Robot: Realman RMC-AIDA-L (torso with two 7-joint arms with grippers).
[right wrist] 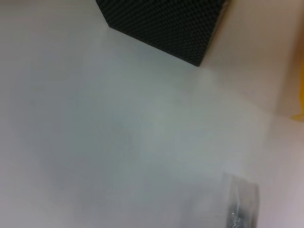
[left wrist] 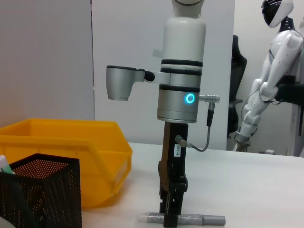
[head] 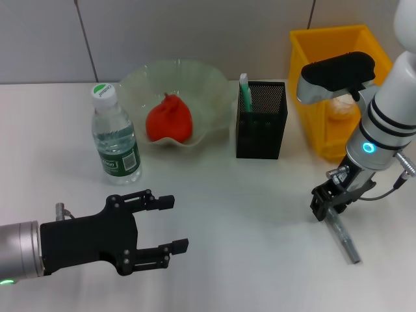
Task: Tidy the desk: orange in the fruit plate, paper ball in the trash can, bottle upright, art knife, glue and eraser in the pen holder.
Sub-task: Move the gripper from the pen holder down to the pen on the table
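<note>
The right wrist view shows little: pale desk, a corner of the mesh pen holder (right wrist: 164, 26), and a grey blur at one edge that may be the knife (right wrist: 242, 204); that arm's own fingers are out of it. In the head view the yellow bin (head: 328, 91) is partly hidden by the right arm, and its contents cannot be made out.

The desk (head: 227, 208) is white and plain, with grey wall panels behind. In the left wrist view a white humanoid figure (left wrist: 270, 71) stands far off in the room.

The bottle (head: 116, 136) stands upright near the glass fruit plate (head: 175, 84), which holds the orange (head: 169, 120). The pen holder (head: 261, 120) stands beside the plate with a green-and-white stick (head: 244, 91) poking out.

The right gripper (head: 328, 205) is down at the desk, its fingers closing on one end of the knife (head: 344, 237), which lies flat. The left gripper (head: 169, 224) hovers over the near desk, fingers apart and holding nothing.
</note>
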